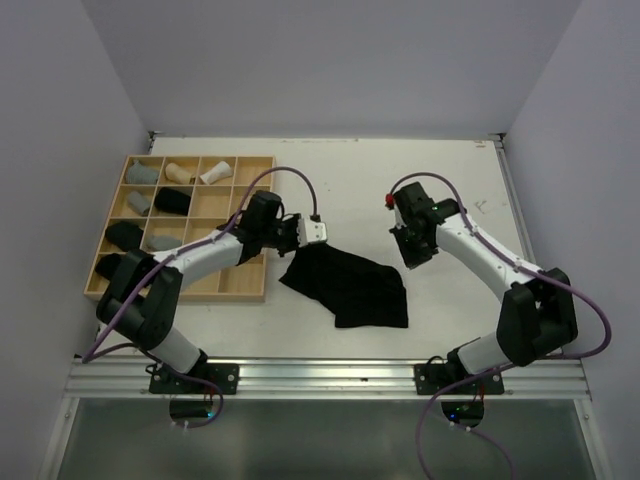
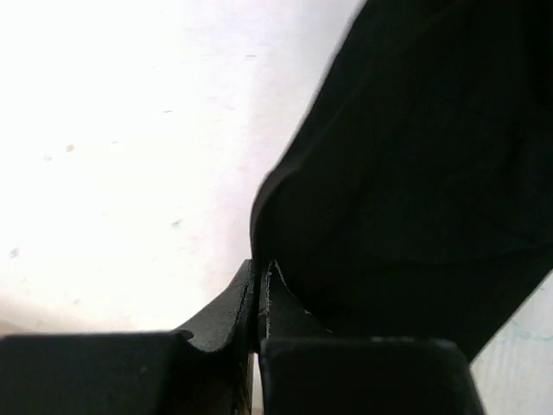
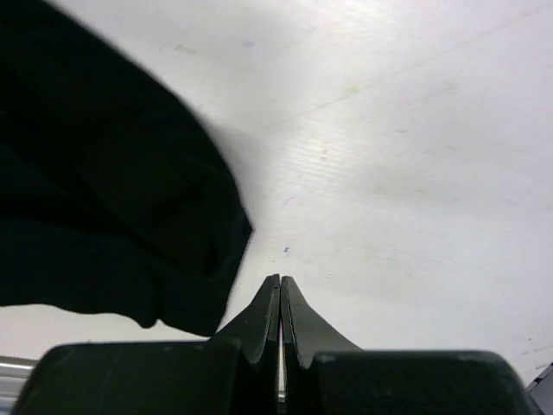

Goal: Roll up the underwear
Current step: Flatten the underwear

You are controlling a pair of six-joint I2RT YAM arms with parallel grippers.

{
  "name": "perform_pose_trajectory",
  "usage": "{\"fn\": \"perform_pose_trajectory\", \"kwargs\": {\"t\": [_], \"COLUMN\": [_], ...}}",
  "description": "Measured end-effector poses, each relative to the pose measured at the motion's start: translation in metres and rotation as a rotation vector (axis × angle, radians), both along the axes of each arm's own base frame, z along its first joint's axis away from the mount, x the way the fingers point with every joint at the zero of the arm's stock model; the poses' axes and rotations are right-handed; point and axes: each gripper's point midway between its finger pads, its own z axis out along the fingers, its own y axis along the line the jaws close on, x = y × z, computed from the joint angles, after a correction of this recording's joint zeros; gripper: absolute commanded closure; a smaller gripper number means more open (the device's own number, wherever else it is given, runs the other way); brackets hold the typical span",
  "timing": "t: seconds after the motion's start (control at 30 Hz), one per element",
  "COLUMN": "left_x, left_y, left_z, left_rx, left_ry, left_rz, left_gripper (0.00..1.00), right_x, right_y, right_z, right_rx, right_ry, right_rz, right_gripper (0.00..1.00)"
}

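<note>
**Black cloth flat at the middle of the table**

Black underwear point(image 1: 350, 285) lies spread on the white table point(image 1: 450, 180), between the two arms. The left gripper point(image 1: 313, 232) is at the far left corner of the cloth with its jaws pressed together; I cannot tell if cloth is caught between them. The right gripper point(image 1: 413, 258) is also closed, holds nothing, and stays just beside the right edge of the cloth. On the left, the wooden tray point(image 1: 250, 290) keeps grey, beige, white and black rolls point(image 1: 172, 200) in its compartments.

1 flat blk underwear point(image 1: 350, 285), 8 rolled ones point(image 1: 173, 200) in 1 wooden tray point(image 1: 243, 282), 2 arms: L point(image 1: 200, 255), R point(image 1: 480, 255)
</note>
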Motion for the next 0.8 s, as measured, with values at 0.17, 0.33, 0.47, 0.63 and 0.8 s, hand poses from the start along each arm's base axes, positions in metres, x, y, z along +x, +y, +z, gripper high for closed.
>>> {"fn": "perform_pose_trajectory", "kwargs": {"t": [0.17,0.33,0.47,0.63,0.8], "left_x": [0.036,0.032,0.024,0.022,0.025], "left_y": [0.023,0.023,0.02,0.022,0.025], "left_z": [0.053,0.078,0.058,0.017,-0.004], "left_rx": [-0.082,-0.122,-0.096,-0.047,-0.033], "left_ry": [-0.05,-0.074,-0.003,0.117,0.207], "left_rz": [0.109,0.089,0.076,0.11,0.152], "left_gripper": [1.0,1.0,1.0,1.0,1.0], "right_x": [0.024,0.029,0.023,0.023,0.023], "right_y": [-0.033,-0.009,0.018,0.053,0.074], "right_z": [0.038,0.058,0.048,0.025,0.002], "right_rx": [0.036,0.18,0.259,0.326,0.343], "right_ry": [-0.142,-0.182,-0.152,-0.189,-0.26], "right_rz": [-0.172,-0.12,-0.031,0.103,0.29], "right_gripper": [1.0,0.82,0.76,0.77,0.78]}}
